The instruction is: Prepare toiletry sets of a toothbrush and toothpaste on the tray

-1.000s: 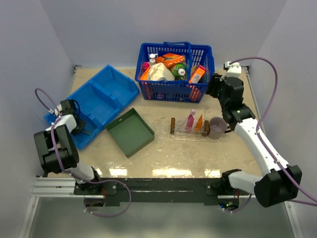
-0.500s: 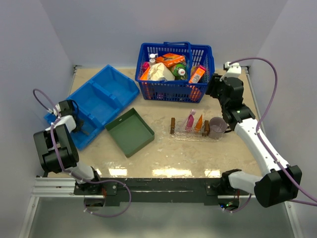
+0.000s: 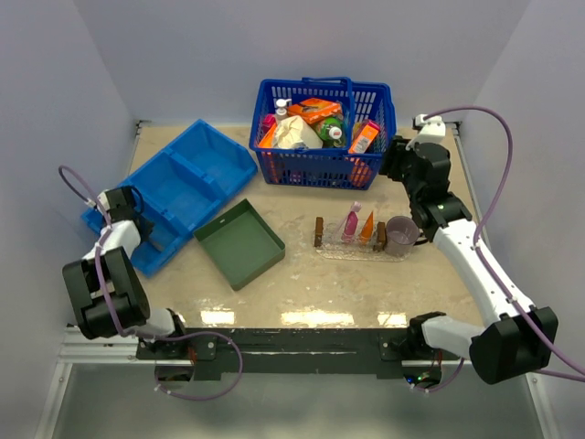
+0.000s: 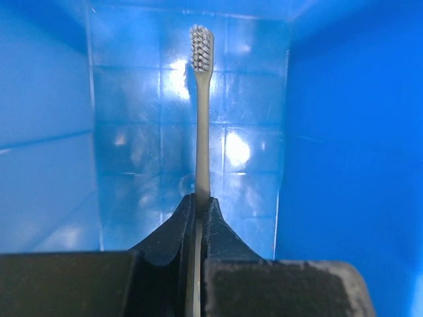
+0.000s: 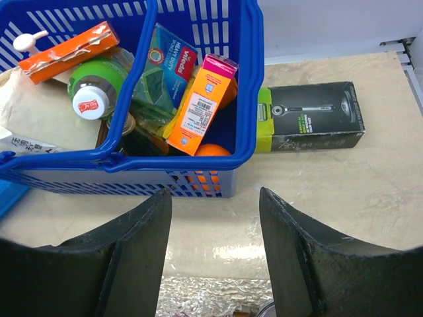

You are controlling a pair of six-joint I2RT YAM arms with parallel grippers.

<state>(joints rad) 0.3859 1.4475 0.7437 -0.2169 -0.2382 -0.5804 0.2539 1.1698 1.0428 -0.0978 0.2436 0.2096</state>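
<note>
The clear tray [image 3: 349,251] with wooden handles lies at table centre right. The pink toothpaste [image 3: 350,222] and the orange toothpaste [image 3: 367,225] stand on it. My left gripper [image 4: 198,198] is shut on the handle of a grey toothbrush [image 4: 201,99], bristle head pointing away, inside the near compartment of the blue divided bin [image 3: 183,187]. In the top view the left gripper [image 3: 146,230] is low in that bin. My right gripper [image 5: 215,198] is open and empty, held above the table between the blue basket [image 5: 132,165] and the tray.
A purple mug [image 3: 399,235] stands at the tray's right end. A dark green square tray [image 3: 239,243] lies left of centre. The blue basket [image 3: 322,128] holds several packaged goods. A black razor box [image 5: 310,117] lies right of the basket.
The left arm has risen slightly at the bin. The right arm and the tray items have not moved.
</note>
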